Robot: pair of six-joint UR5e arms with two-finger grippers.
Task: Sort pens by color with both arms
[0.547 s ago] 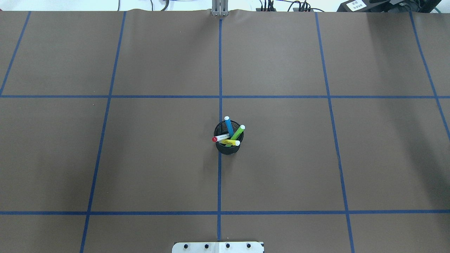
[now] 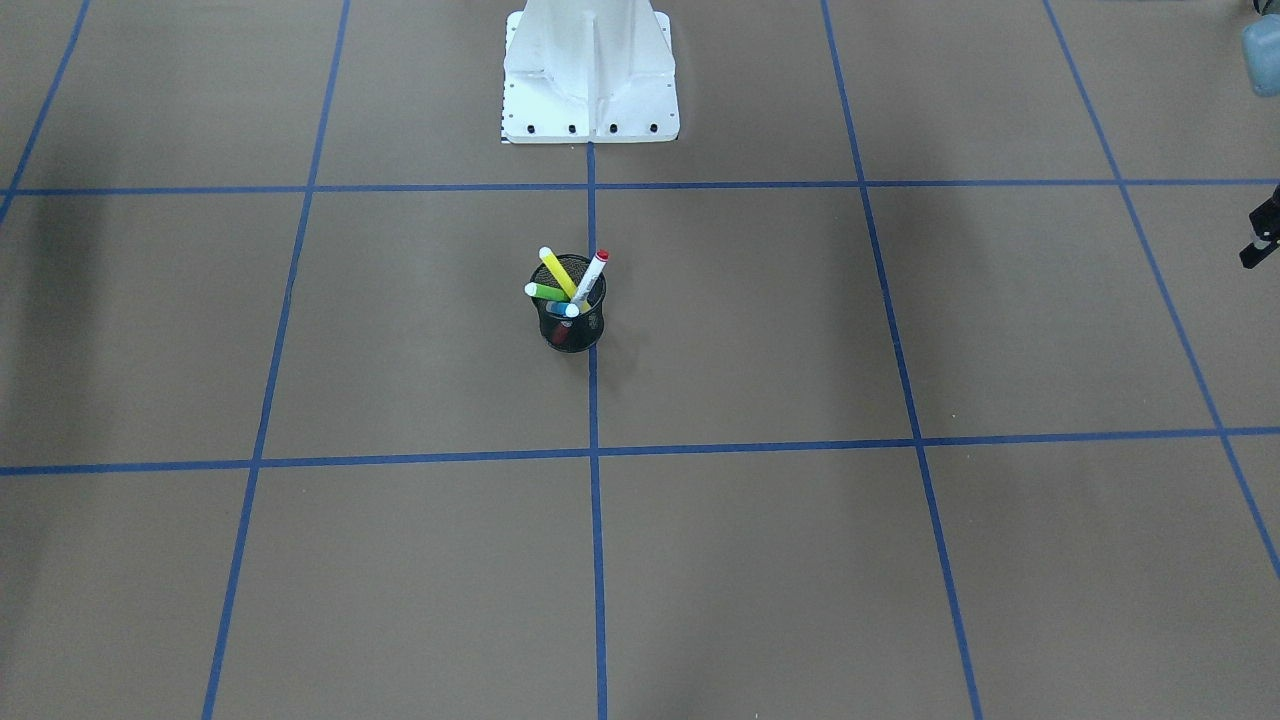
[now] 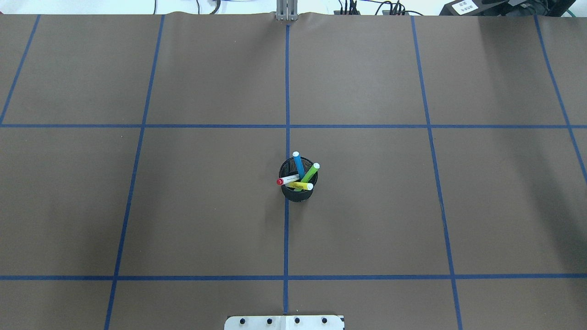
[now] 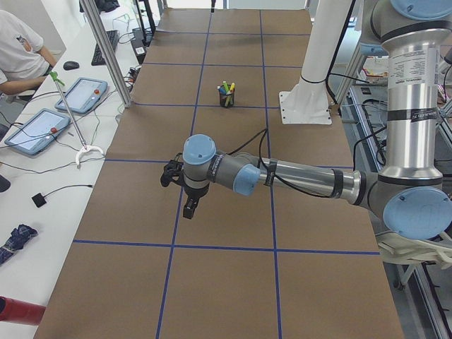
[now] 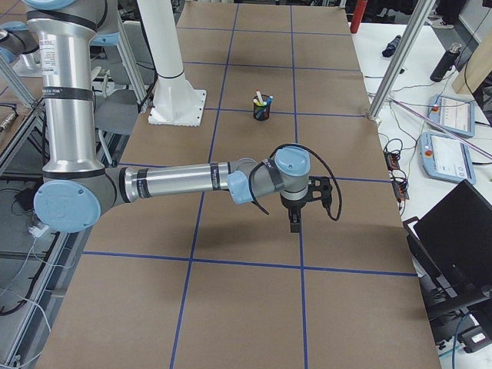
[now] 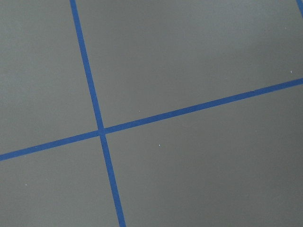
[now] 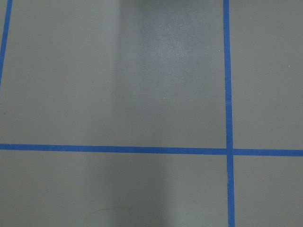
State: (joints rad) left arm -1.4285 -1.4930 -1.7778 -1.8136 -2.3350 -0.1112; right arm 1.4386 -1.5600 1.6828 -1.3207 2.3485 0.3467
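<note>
Black mesh cup (image 3: 297, 195) is parked mid-table, all four pens stuck in it. Seen from overhead, the blue pen (image 3: 298, 164) is tipped toward 12 o'clock, the green pen (image 3: 310, 173) toward 2, the yellow pen (image 3: 301, 185) toward 4 and the red-capped pen (image 3: 288, 179) toward 9. The left gripper (image 4: 189, 206) and right gripper (image 5: 295, 221) are held well away from the cup. Both are empty; how open they are can't be told.

Even bright light; soft shadows; glare patch, right wrist view.

A black metal-mesh cup (image 3: 297, 194) holds smooth plastic pens (image 3: 299, 165) on a matt, brown paper-covered table (image 3: 183, 206).
</note>
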